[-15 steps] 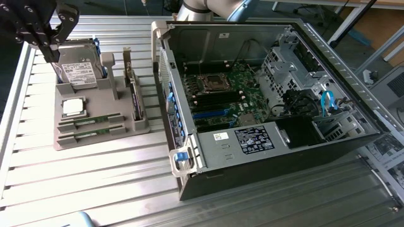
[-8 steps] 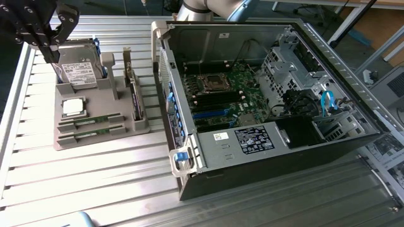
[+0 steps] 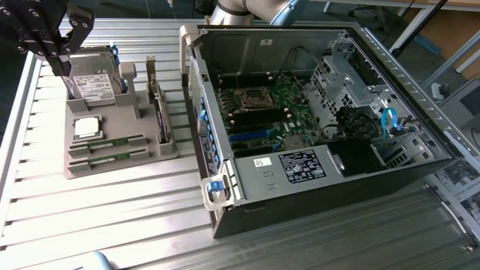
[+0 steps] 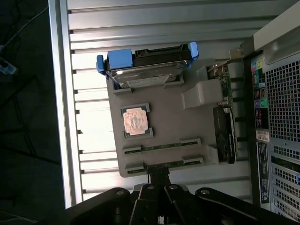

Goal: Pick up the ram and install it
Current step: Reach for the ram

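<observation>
While closed, fingers (image 3: 60, 61) downward above the tray (image 3: 129, 128).

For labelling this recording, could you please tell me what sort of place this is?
Probably a robotics lab bench for computer assembly: an open computer tower, a grey holder of loose components, and a slatted metal table.

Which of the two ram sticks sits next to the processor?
The inner ram stick, right beside the processor; the other ram stick lies along the holder's outer edge.

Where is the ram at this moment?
Two ram sticks sit in slots of the gray holder on the exterior view's left, beside the processor chip, outside the computer case.
</observation>
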`<action>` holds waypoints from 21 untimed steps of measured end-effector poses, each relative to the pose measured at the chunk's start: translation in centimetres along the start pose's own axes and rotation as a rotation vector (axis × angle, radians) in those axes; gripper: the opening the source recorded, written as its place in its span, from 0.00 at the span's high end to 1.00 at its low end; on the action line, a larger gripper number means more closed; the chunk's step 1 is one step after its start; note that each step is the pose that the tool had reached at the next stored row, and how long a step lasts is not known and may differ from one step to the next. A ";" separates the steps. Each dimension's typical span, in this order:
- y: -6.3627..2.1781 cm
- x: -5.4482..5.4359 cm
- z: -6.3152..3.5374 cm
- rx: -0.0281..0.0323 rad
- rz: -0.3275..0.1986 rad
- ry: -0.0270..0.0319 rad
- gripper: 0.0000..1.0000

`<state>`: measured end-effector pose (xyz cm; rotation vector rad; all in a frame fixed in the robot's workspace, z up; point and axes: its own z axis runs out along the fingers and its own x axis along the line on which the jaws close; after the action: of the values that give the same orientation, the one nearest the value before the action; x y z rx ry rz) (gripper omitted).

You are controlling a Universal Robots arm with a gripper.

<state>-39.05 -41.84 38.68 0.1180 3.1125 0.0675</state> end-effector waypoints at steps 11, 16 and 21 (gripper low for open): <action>-0.26 0.0 0.03 0.0000 0.000 0.0000 0.89; -0.41 0.0 0.04 0.0001 0.000 0.0001 0.89; -0.63 0.0 0.06 0.0001 0.000 0.0000 0.89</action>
<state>-39.05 -42.48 38.59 0.1180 3.1125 0.0674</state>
